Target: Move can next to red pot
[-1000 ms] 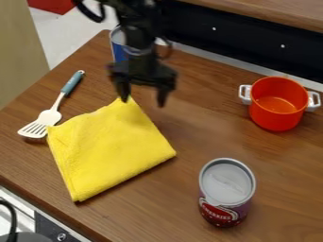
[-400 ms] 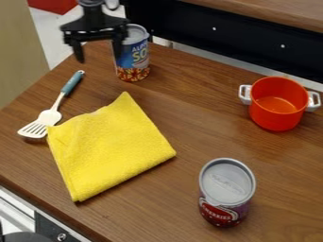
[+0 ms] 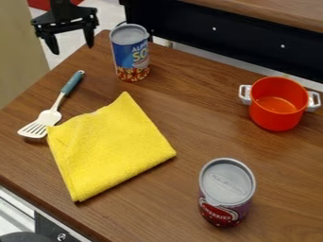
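Observation:
My gripper point(image 3: 72, 46) hangs at the upper left, left of the blue can and near the table's far left edge, its two fingers spread apart with nothing between them. The blue can point(image 3: 131, 56) with a yellow-red lower band stands upright near the back edge. At the lower right another can point(image 3: 225, 194), purple and red with a grey lid, also stands upright. The red pot point(image 3: 276, 105), orange-red with two white handles, sits at the right, behind the purple can and apart from both cans.
A folded yellow cloth point(image 3: 110, 146) lies on the wooden table point(image 3: 189, 203) at centre left. Beside it is a white slotted spatula point(image 3: 52, 113) with a teal handle. A dark panel point(image 3: 233, 40) runs behind the table's back edge.
The gripper has moved left and up, from above the cloth's back corner to the far left, uncovering the blue can. The cans, pot, cloth and spatula have kept their places.

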`<action>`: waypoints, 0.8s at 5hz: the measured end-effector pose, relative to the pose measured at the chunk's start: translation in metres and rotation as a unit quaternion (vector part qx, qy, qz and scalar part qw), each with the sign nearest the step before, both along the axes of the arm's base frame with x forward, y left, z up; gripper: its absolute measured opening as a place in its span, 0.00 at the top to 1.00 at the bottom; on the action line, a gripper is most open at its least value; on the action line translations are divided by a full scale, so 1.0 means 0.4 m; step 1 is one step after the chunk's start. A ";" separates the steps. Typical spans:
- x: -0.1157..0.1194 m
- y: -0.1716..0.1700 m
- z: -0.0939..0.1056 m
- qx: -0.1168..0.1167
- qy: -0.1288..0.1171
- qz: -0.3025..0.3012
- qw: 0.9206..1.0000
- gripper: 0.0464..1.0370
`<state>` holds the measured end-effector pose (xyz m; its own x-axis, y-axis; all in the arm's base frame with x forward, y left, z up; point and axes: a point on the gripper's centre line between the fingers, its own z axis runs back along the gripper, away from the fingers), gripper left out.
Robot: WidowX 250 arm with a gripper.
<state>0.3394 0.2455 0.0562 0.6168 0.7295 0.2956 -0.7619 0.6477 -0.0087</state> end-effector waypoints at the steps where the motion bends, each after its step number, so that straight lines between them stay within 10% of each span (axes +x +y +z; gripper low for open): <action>1: 0.035 0.051 -0.023 0.028 -0.029 0.082 0.996 0.04; 4: 0.156 0.023 -0.016 -0.018 -0.059 0.211 0.976 0.04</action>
